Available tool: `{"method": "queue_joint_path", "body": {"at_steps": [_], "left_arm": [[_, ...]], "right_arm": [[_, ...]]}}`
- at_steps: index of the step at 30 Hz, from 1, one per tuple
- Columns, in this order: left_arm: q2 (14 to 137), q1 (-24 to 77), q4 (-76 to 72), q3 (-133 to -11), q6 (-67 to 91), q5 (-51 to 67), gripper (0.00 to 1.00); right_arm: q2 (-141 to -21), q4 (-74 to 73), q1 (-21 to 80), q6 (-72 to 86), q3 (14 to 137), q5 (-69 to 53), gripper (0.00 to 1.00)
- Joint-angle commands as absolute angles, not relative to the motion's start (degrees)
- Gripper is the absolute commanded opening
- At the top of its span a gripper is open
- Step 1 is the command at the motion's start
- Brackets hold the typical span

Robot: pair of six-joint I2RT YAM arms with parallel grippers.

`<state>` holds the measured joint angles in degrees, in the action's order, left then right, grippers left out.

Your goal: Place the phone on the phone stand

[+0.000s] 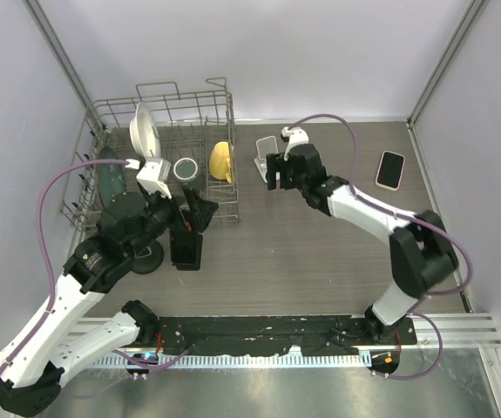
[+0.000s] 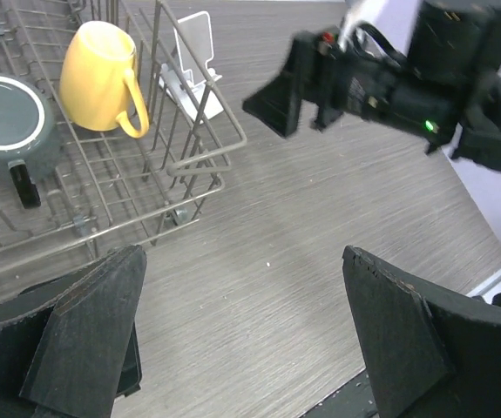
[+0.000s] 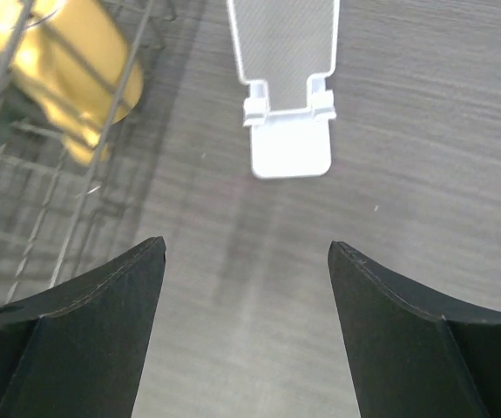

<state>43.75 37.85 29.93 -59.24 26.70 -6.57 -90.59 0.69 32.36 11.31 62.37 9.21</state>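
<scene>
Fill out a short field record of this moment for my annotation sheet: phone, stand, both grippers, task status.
phone: lying flat at the far right of the table, untouched
phone stand: white, nothing on it, beside the dish rack
right gripper: open, holding nothing, hovering just short of the stand
left gripper: open, holding nothing, by the rack's near corner
task status: phone not yet picked up

White phone stand [image 3: 290, 155], yellow mug [image 2: 96, 77]
</scene>
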Motion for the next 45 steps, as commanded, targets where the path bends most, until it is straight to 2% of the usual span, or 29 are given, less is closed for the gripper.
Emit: {"method": "queue_joint_path", "body": {"at_steps": [1,5,12,31,34,37,38,40,41,43,44,45], "left_arm": [[43.69,37.62,22.5,-57.31,21.72,-4.83,1.0],[40.97,37.62,20.57,-55.55,18.02,-7.99,1.0],[36.3,37.62,19.42,-50.63,15.21,-11.51,1.0],[33.84,37.62,20.13,-49.48,13.8,-13.27,1.0],[34.1,37.62,20.21,-49.57,13.71,-13.45,1.0],[34.28,37.62,20.13,-49.57,13.71,-13.53,1.0],[34.28,37.62,20.3,-49.48,13.71,-13.71,1.0],[34.19,37.62,20.39,-49.48,13.62,-14.15,1.0],[34.1,37.62,20.39,-49.48,13.54,-14.32,1.0],[33.84,37.62,20.48,-49.48,13.45,-14.76,1.0],[33.66,37.62,20.48,-49.4,13.27,-15.29,1.0],[33.58,37.62,20.65,-49.48,13.27,-15.47,1.0]], "right_arm": [[-99.47,1.93,28.31,6.24,72.23,4.69,0.81],[-109.39,0.71,27.42,3.44,81.45,2.81,0.81],[-117.15,0.44,27.16,0.35,89.73,1.5,0.82],[-126.47,0.35,26.46,-2.64,101.69,5.1,0.83],[-127.09,0.44,26.46,-1.58,102.21,5.27,0.8],[-127.35,1.49,26.46,-1.23,101.95,4.66,0.69],[-127.35,1.76,26.46,-1.06,101.87,4.48,0.54],[-127.0,1.58,26.54,-0.36,101.78,4.66,0.36],[-126.57,1.32,26.46,-0.09,101.52,5.01,0.21],[-123.32,1.23,26.89,1.48,98.46,7.19,0.1],[-121.4,1.4,27.07,3.06,96.61,9.47,0.01],[-117.37,1.32,27.42,3.77,92.33,10.71,0.01]]}}
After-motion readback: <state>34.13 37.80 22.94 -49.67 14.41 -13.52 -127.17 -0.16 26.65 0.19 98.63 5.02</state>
